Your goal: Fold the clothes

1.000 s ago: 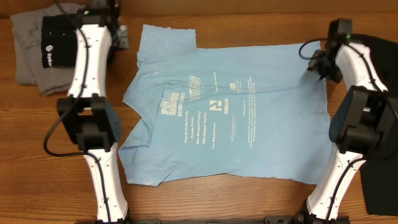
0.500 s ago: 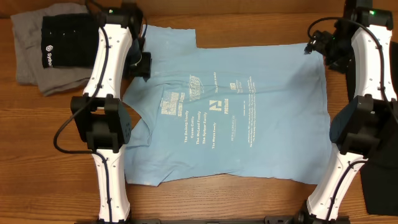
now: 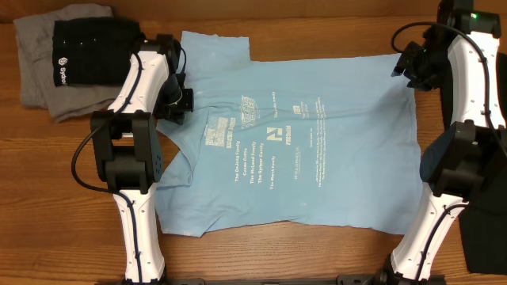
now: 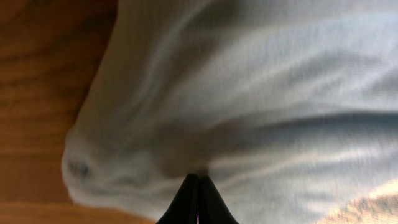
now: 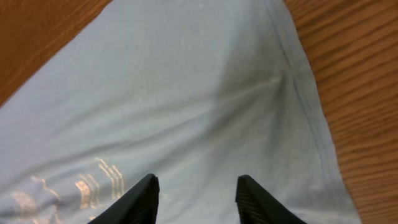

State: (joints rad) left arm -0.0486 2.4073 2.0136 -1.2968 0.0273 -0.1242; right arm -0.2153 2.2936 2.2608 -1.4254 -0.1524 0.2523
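Note:
The light blue T-shirt lies spread flat on the wooden table, print up. My left gripper is on its left side, near the sleeve and collar. In the left wrist view the fingers are shut, with the blue fabric bunched and wrinkled at their tips. My right gripper is at the shirt's far right corner. In the right wrist view its fingers are open over flat cloth, near the hem, with nothing between them.
A grey garment with a folded black one on it lies at the far left corner. Another black garment lies at the right edge. Bare wood borders the shirt.
My left gripper has moved from the table beside the shirt's far left sleeve onto the shirt and toward me. My right gripper shifted slightly toward the far right corner.

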